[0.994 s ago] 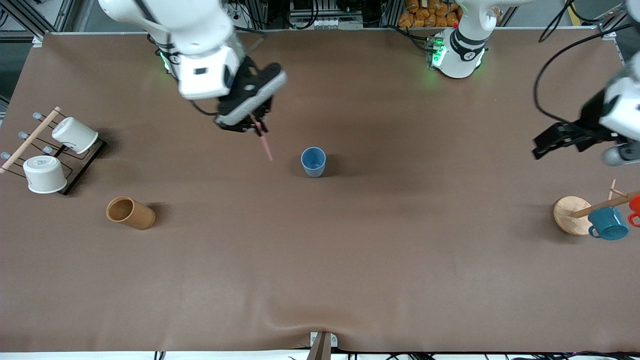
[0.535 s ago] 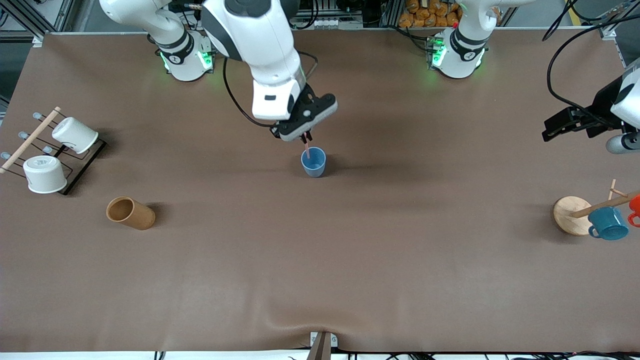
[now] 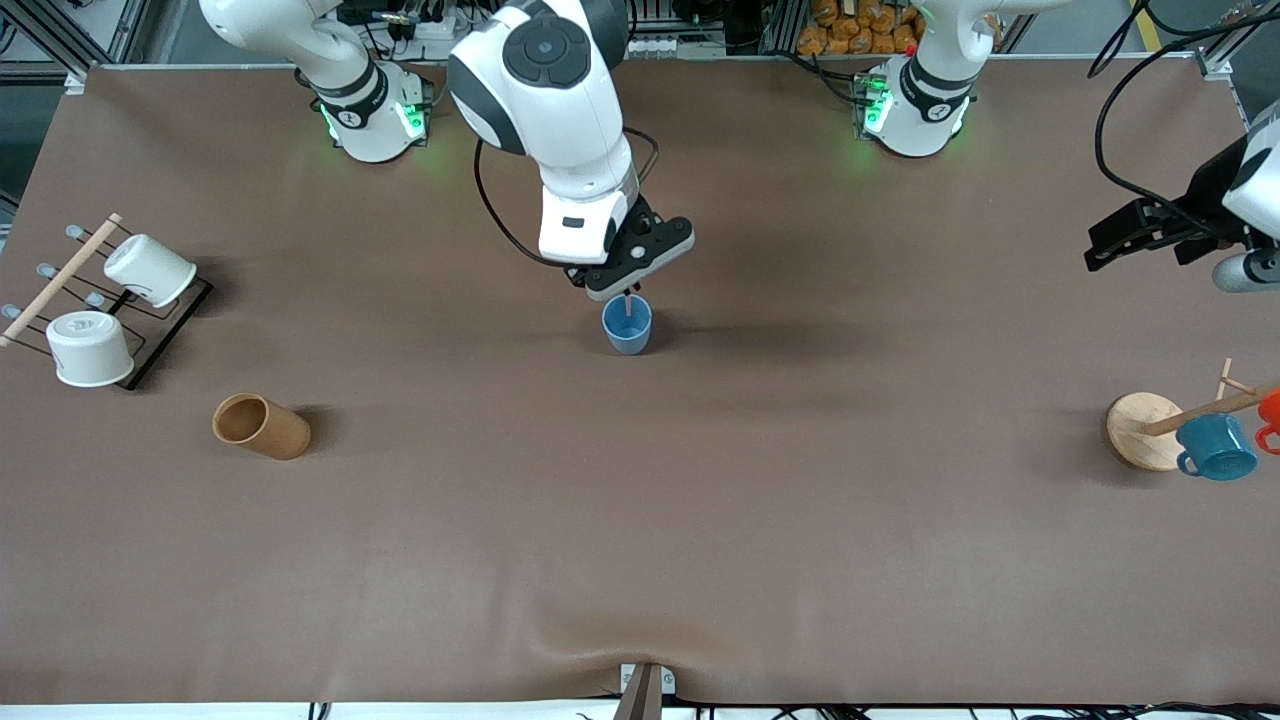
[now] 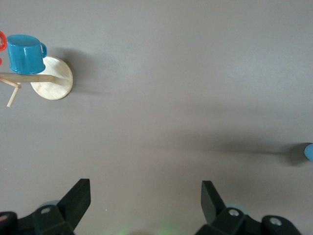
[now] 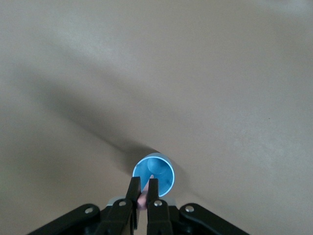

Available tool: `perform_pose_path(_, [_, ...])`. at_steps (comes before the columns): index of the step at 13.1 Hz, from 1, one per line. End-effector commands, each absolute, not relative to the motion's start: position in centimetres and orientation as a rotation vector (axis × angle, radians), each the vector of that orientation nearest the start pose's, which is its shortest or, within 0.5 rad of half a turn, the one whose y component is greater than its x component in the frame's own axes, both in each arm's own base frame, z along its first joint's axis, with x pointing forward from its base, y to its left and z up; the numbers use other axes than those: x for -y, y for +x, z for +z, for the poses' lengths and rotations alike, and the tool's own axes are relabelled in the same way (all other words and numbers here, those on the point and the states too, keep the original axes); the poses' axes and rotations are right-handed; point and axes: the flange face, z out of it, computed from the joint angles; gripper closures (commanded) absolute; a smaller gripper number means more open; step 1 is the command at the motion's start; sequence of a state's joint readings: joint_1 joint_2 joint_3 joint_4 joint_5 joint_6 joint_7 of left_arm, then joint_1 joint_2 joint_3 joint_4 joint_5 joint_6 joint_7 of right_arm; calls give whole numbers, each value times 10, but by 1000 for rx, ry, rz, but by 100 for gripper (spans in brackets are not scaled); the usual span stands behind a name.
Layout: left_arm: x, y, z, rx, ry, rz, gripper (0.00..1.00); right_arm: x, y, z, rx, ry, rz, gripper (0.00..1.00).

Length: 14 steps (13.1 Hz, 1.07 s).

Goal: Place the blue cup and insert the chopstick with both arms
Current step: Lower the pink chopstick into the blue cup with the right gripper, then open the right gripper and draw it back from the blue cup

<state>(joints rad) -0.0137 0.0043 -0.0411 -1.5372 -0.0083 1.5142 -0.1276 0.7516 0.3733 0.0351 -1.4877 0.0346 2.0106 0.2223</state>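
The blue cup (image 3: 627, 325) stands upright at the table's middle; it also shows in the right wrist view (image 5: 154, 175) and at the edge of the left wrist view (image 4: 309, 152). My right gripper (image 3: 626, 293) hangs right over the cup, shut on the thin pink chopstick (image 3: 627, 304), whose lower end points down into the cup's mouth. In the right wrist view the gripper (image 5: 145, 188) pinches the chopstick (image 5: 144, 199) between its fingers. My left gripper (image 3: 1105, 250) is open and empty, up over the left arm's end of the table; it also shows in the left wrist view (image 4: 145, 196).
A brown cup (image 3: 260, 427) stands upright toward the right arm's end. A black rack (image 3: 150, 345) with two white cups stands at that end. A wooden stand (image 3: 1140, 430) with a teal mug (image 3: 1216, 447) is at the left arm's end.
My right gripper has carried the chopstick from beside the cup to right over it and lowered its tip into the cup's mouth. My left gripper has risen slightly.
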Motion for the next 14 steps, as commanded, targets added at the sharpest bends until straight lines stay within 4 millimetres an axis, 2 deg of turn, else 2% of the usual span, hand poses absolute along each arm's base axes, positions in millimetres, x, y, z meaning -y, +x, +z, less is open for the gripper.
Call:
perform_pose_path(1, [31,542,637,96,-3144,30,0,-487,488,448,797,-2938,-134,100])
perform_pose_path(5, [32,545,637,94,-3145,10,0,-491,490,412,729,-2967,-100,100])
perform_pose_path(8, [34,546,634,89,-3145,15,0,-492,493,395,724,-2972,-90,100])
perform_pose_path(9, [33,546,635,91,-3145,13,0,-492,493,393,725,-2975,-84,87])
perform_pose_path(10, [33,546,636,87,-3144,8,0,-491,494,393,722,-2977,-86,36])
perform_pose_path(11, [33,546,635,84,-3145,10,0,-489,495,394,721,-2983,-91,0])
perform_pose_path(14, [32,548,633,84,-3144,10,0,-487,491,396,695,-3008,-46,0])
